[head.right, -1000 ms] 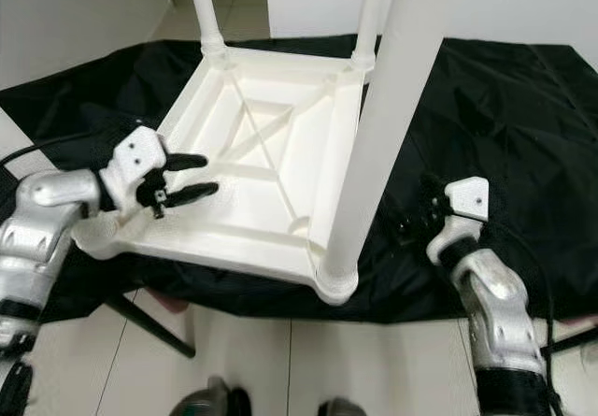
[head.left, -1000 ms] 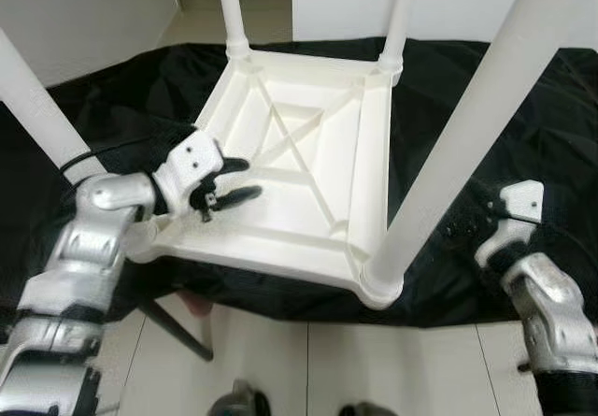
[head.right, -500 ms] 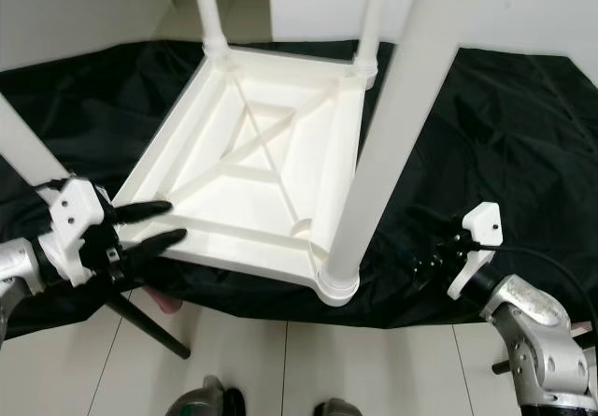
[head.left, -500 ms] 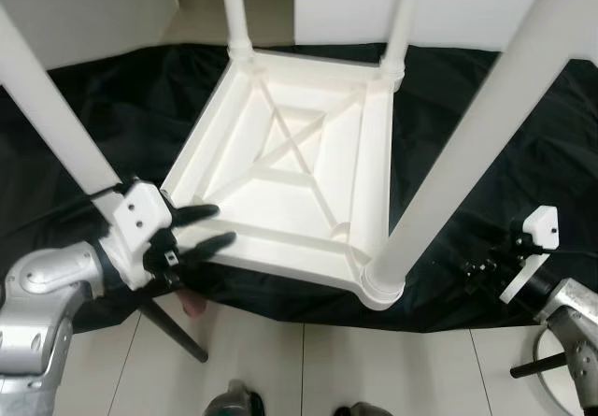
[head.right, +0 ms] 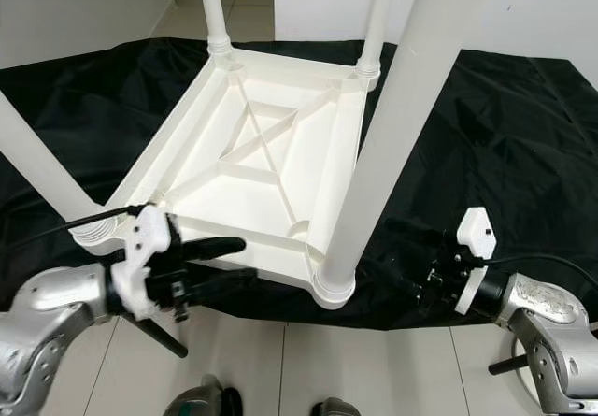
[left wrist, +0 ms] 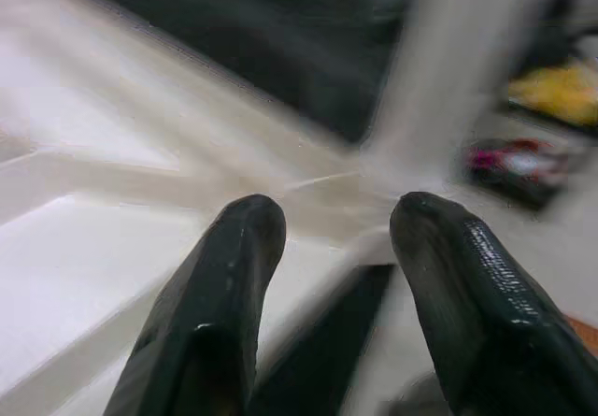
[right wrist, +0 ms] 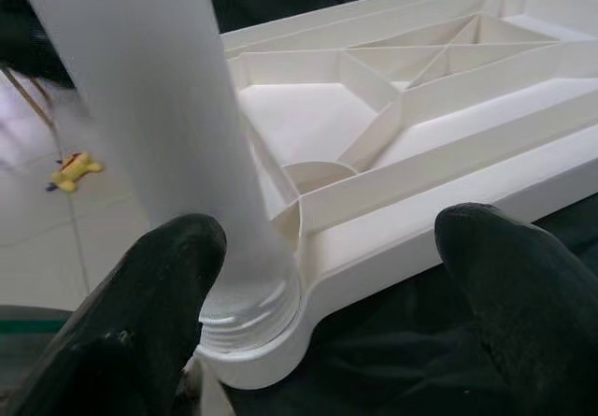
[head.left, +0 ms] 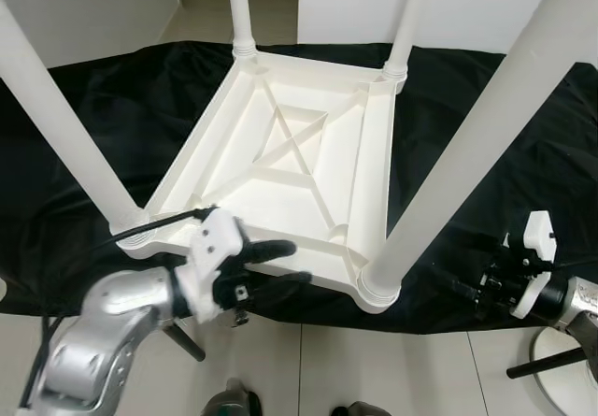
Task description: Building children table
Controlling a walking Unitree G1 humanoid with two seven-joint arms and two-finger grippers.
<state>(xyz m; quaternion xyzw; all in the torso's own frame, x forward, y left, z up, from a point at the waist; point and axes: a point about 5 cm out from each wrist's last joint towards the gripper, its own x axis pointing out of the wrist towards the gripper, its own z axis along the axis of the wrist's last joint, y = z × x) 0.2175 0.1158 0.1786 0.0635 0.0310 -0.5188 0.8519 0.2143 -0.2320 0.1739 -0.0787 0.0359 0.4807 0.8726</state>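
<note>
An upturned white children's table [head.left: 308, 168] with 4 legs is seen on a black cloth [head.left: 523, 154]. The left gripper [head.left: 285, 262], fingers spread, is held at the table's 7 o'clock edge; the right gripper [head.right: 411, 280], also spread, at 4 o'clock.

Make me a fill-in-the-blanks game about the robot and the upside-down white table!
1. The white table lies upside down on a ____ cloth.
2. ____ legs stand up from the table's corners.
3. The left claw has its fingers ____, near the table's front edge.
4. The right claw points at the nearest ____ of the table.

Missing words: black; four; open; leg
</note>
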